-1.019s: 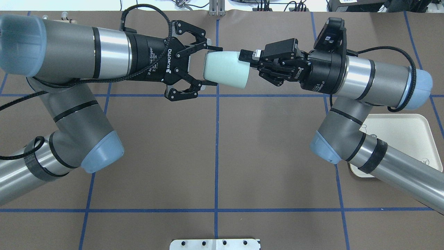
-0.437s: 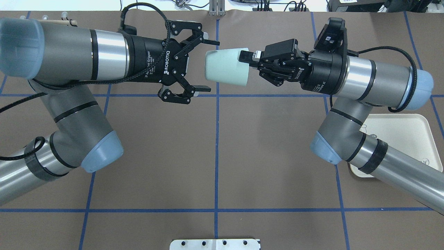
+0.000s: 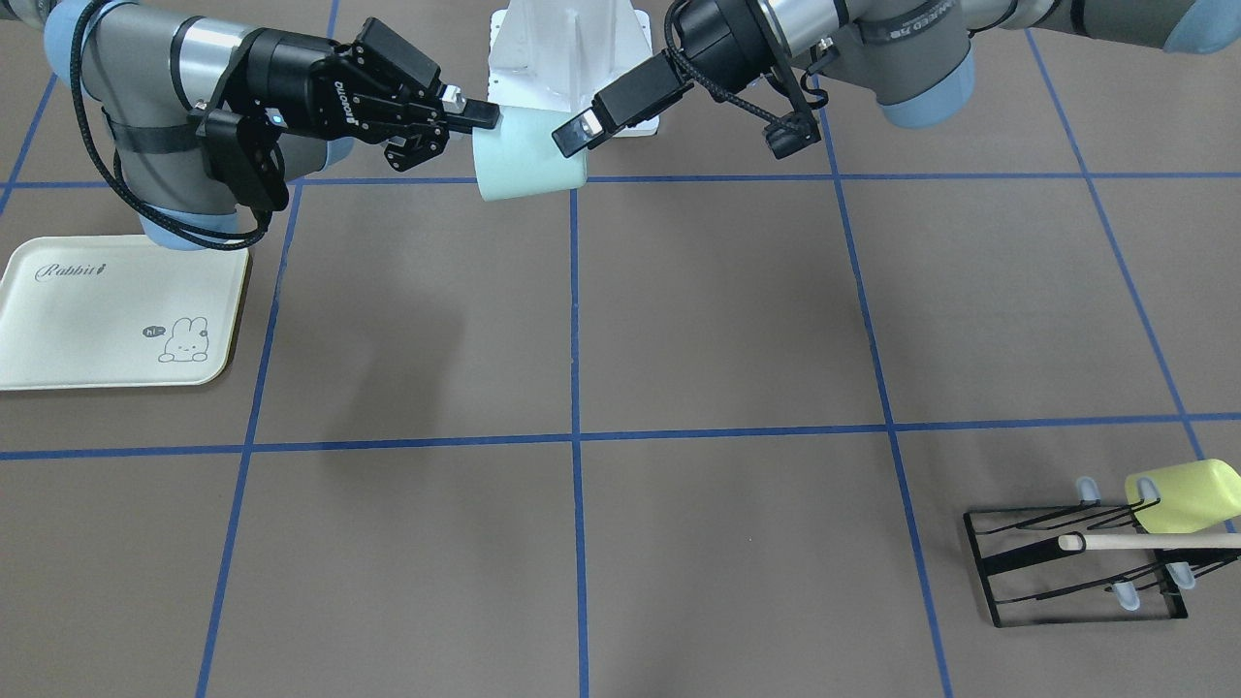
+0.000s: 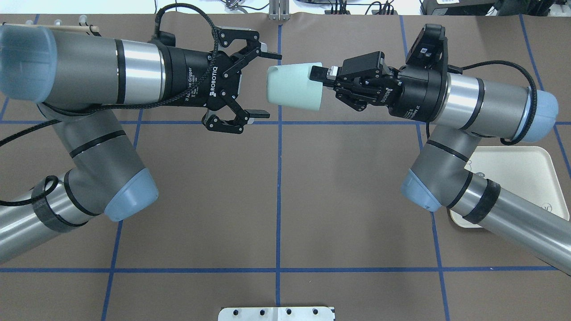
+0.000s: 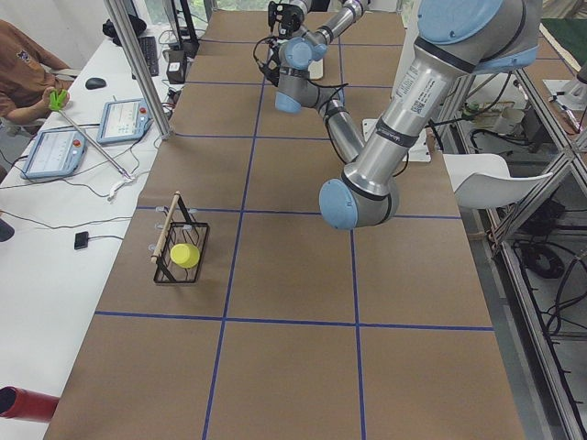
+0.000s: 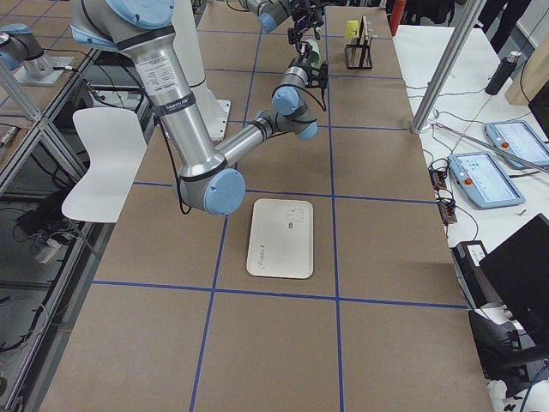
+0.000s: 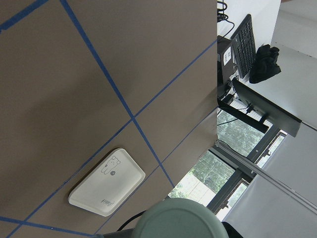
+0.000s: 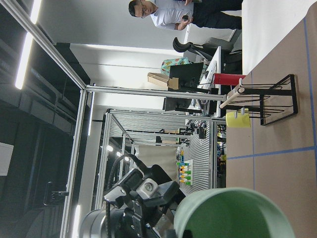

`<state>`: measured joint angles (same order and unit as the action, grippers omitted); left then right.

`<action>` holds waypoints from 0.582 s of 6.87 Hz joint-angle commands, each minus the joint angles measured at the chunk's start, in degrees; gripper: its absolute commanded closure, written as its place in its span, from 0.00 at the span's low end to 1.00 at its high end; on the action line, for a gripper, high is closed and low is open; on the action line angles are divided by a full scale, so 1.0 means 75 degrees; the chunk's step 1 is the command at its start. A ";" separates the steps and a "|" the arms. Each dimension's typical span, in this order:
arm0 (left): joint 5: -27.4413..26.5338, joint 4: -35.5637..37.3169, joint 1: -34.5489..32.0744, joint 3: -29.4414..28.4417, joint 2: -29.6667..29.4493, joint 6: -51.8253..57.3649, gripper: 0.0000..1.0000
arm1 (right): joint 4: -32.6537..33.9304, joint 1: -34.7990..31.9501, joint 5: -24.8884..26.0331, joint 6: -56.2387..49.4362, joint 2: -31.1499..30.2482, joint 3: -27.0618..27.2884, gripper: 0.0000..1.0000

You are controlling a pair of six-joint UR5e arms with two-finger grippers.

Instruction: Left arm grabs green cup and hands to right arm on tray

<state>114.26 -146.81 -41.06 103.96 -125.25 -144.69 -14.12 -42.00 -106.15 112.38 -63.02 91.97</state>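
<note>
The right gripper point(image 4: 319, 78) was clamped on the green cup point(image 4: 294, 87) at its rim, cup sideways in midair. The left gripper point(image 4: 272, 85) hung wide open by the cup's base, tray point(image 4: 522, 165) well apart from the cup.

Pale mint-green cup point(image 4: 294, 87), cream tray point(image 3: 97, 310) with bunny drawing, brown table point(image 4: 348, 200) gridded by blue tape point(image 4: 279, 178), yellow-green cup point(image 3: 1185, 494)

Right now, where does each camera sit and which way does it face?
Front-facing: across the table, looking down at left arm, right arm, pale green plastic cup, cream rectangular tray.
Overhead: behind the robot, looking down; left gripper open, right gripper shut on cup.
Exterior left: table's end; left arm nearest.
Exterior right: opposite end; right arm nearest.
Left wrist: cup's base, tray beyond.
Right wrist: cup, black wire rack beyond.
Both wrists share the cup.
</note>
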 commanded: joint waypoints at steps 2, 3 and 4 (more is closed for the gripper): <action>0.0000 0.0004 -0.0022 -0.0092 0.0001 0.0225 0.00 | 0.0381 -0.0666 0.0010 -0.0967 -0.0538 -0.0331 1.00; 0.0023 0.0039 -0.0045 -0.0104 0.0001 0.0887 0.00 | 0.0789 -0.1203 -0.0107 -0.1027 -0.0562 -0.0380 1.00; 0.0000 0.0109 -0.0057 -0.0092 0.0001 0.1682 0.00 | 0.1709 -0.1800 -0.0850 -0.1955 -0.0516 -0.0311 1.00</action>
<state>114.34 -146.47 -41.36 103.29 -125.24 -138.19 -7.61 -50.58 -108.01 103.35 -66.97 89.54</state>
